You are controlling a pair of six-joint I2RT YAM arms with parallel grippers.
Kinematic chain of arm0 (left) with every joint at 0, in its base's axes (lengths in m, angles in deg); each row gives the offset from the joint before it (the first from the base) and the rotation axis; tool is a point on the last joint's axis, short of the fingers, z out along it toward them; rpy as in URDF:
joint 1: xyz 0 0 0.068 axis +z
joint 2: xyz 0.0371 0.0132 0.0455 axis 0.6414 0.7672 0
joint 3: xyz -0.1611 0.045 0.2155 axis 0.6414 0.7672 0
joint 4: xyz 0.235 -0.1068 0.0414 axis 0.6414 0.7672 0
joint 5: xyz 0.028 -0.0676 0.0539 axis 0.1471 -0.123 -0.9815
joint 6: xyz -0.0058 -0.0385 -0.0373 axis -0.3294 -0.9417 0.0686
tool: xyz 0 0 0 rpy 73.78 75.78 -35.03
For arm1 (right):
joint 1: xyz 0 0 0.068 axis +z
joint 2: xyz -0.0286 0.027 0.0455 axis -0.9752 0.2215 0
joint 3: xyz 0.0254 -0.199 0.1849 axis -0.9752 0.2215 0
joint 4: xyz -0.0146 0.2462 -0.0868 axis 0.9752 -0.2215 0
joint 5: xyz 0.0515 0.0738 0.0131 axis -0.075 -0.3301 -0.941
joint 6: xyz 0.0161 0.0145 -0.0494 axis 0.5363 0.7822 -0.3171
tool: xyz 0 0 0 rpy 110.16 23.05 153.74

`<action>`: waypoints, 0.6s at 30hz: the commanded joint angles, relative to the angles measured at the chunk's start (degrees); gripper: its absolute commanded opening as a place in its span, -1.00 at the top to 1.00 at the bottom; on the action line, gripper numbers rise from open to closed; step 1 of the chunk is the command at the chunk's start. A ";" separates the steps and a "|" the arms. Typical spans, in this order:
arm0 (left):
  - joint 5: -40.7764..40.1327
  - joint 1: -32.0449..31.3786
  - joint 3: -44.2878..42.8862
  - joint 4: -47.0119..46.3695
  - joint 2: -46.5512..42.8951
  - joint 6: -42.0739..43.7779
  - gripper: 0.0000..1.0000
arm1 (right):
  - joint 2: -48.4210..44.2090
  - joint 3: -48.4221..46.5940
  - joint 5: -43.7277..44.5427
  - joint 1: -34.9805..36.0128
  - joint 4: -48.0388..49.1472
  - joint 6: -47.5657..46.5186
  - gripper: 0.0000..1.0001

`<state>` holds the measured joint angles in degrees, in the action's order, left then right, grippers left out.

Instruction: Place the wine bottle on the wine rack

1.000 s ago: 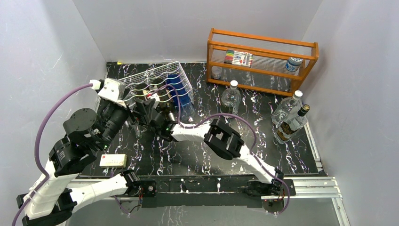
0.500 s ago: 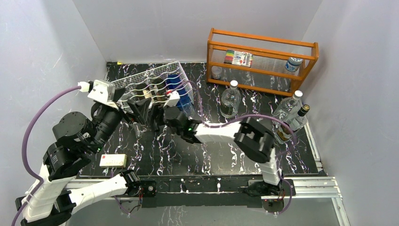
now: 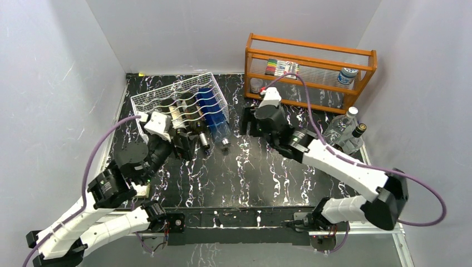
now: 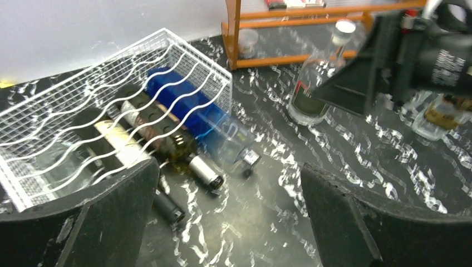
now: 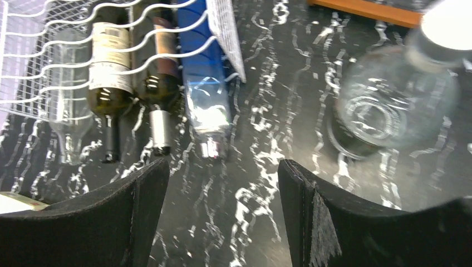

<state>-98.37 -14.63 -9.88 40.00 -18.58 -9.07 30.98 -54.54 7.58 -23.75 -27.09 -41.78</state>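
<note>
The white wire wine rack [image 3: 167, 97] [image 4: 83, 100] [image 5: 33, 33] stands at the back left. Two dark wine bottles [image 5: 108, 72] [image 4: 167, 144] lie in its cradles, necks toward me, between a clear bottle [image 5: 67, 117] and a blue bottle [image 3: 211, 108] [image 5: 203, 94]. My left gripper [image 3: 181, 147] [image 4: 228, 178] hangs open just in front of the rack, holding nothing. My right gripper [image 3: 249, 123] [image 5: 224, 167] is open and empty over the table, with a standing clear round bottle [image 5: 389, 105] [image 4: 314, 83] just to its right.
An orange wooden shelf [image 3: 309, 55] with markers and a jar stands at the back right. Two upright bottles [image 3: 340, 127] [image 3: 350, 143] stand by the right wall. A white remote [image 3: 146, 191] lies near the left arm's base, mostly hidden.
My right arm has swung away from the rack front to the right, up to the clear round bottle. The left arm has moved lower.
</note>
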 commanded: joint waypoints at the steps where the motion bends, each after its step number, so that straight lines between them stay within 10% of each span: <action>1: -0.72 0.01 9.27 -7.26 -2.25 -8.41 -0.96 | -9.51 -0.56 9.82 -0.26 -14.75 -2.89 -0.64; 18: 6.40 -0.02 19.19 -13.35 -0.61 -7.44 -0.97 | -14.55 -10.07 19.97 -38.11 -24.35 -9.22 -0.72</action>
<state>-91.64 -14.63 10.21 26.97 -18.88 -16.39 18.28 -61.33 25.46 -56.69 -53.05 -49.52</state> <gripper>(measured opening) 0.981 0.860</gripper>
